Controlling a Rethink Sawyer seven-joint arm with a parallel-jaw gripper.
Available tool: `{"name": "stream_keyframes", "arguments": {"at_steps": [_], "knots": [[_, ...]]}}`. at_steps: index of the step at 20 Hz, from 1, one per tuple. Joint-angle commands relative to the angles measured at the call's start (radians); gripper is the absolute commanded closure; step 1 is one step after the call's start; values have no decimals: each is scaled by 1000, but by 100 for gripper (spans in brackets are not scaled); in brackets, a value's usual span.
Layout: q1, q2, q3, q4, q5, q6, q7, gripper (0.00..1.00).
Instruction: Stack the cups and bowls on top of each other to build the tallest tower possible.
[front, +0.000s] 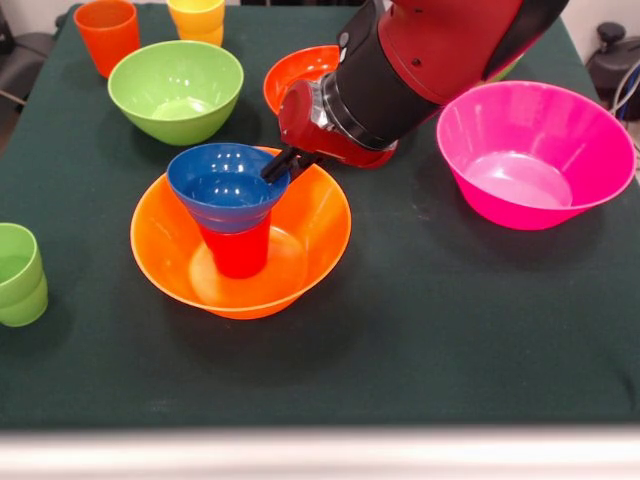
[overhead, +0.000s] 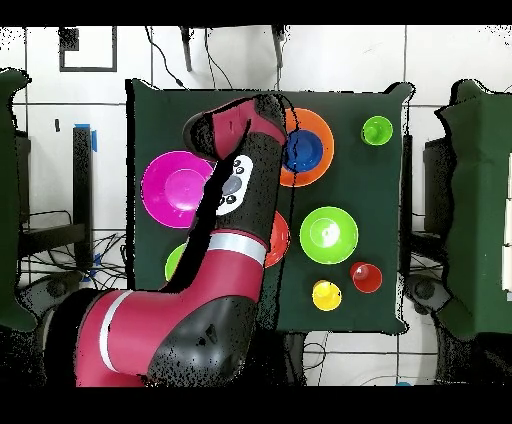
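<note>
The large orange bowl (front: 320, 225) sits mid-table. A red cup (front: 236, 250) stands upright in it, and the small blue bowl (front: 222, 188) rests on that cup. My gripper (front: 283, 165) is at the blue bowl's right rim, one black finger inside and one outside, closed on the rim. Two light green cups (front: 20, 275) are nested at the left edge. In the overhead view the blue bowl (overhead: 305, 150) lies within the orange bowl (overhead: 322, 172) and my arm hides the gripper.
A light green bowl (front: 175, 90), an orange cup (front: 107, 35) and yellow cups (front: 197, 18) stand at the far left. A red-orange bowl (front: 298, 75) sits behind my arm. The large pink bowl (front: 530, 150) is at the right.
</note>
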Motion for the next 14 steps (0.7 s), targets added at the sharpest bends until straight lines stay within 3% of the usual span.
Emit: {"name": "stream_keyframes", "arguments": {"at_steps": [1, 14], "knots": [[-22, -17, 111, 14, -4, -35, -53, 100], [-39, -54, 137, 53, 7, -40, -99, 100]]}}
